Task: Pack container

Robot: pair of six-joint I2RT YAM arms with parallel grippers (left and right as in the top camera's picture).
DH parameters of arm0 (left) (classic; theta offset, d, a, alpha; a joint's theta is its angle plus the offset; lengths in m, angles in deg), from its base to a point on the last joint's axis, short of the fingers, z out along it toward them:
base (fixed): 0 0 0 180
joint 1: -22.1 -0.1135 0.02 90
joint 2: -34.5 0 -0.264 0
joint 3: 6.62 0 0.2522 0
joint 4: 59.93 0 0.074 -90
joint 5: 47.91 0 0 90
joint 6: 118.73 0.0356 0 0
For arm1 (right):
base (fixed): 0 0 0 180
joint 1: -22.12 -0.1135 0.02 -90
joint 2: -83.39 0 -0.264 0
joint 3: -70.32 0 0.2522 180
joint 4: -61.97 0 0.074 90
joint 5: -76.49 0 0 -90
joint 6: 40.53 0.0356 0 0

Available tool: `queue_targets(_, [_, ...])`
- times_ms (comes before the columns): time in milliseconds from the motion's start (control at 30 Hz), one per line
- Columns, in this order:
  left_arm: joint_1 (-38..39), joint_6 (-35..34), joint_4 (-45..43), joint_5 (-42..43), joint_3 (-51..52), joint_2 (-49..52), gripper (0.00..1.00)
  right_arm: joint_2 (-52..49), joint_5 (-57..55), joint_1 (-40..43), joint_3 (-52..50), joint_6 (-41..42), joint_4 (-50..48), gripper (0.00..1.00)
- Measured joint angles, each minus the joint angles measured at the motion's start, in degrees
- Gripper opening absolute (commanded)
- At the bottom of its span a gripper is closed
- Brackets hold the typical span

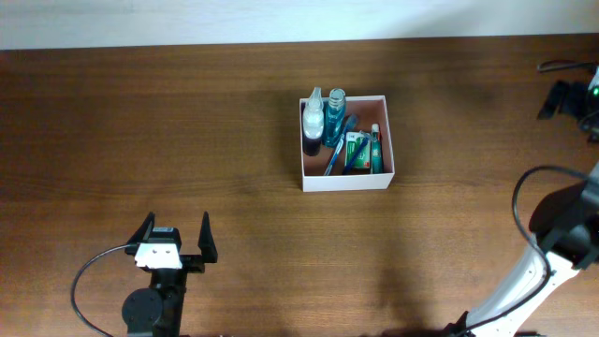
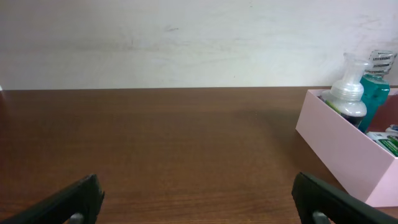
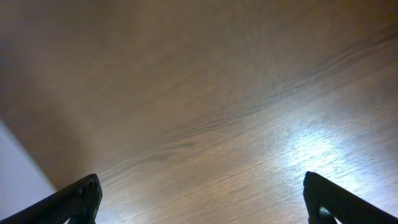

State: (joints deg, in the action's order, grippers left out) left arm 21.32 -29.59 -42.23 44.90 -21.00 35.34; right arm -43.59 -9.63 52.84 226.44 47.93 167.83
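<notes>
Container (image 1: 346,182), square box, thin white walls, pinkish-brown inside, centre-right on the wooden table (image 1: 187,122), two bottles (image 1: 335,112) and a green packet (image 1: 357,150) inside, left gripper (image 1: 177,232) spread wide nearby, right gripper (image 3: 202,202) splayed over bare wood.

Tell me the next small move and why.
Likely just park both arms: the spray bottle, blue bottle and green packet already sit in the container, and the left pincer and right pincer stand open, holding nothing.
</notes>
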Motion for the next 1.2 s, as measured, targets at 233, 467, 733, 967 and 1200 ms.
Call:
queue_targets(233, [0.00,0.02,0.00,0.00,0.00,0.00,0.99,14.80,0.02,-6.25,0.00,0.00,0.00,0.99])
queue_targets(467, [0.00,0.02,0.00,0.00,0.00,0.00,0.99,31.26,-2.40,-12.09,-10.84,-0.02,-3.82,0.99])
queue_targets(733, [0.00,0.02,0.07,0.00,-0.02,0.00,0.99,52.30,-3.67,-15.54,-37.29,0.02,-21.42,0.99])
queue_targets(967, [0.00,0.02,0.09,0.00,0.00,0.00,0.99,68.85,-3.72,-19.85,-55.58,-0.04,-37.38,0.99])
queue_targets(1200, [0.00,0.00,0.09,0.00,-0.02,0.00,0.99,82.25,-2.29,-22.27,-70.93,0.00,-50.53,0.99])
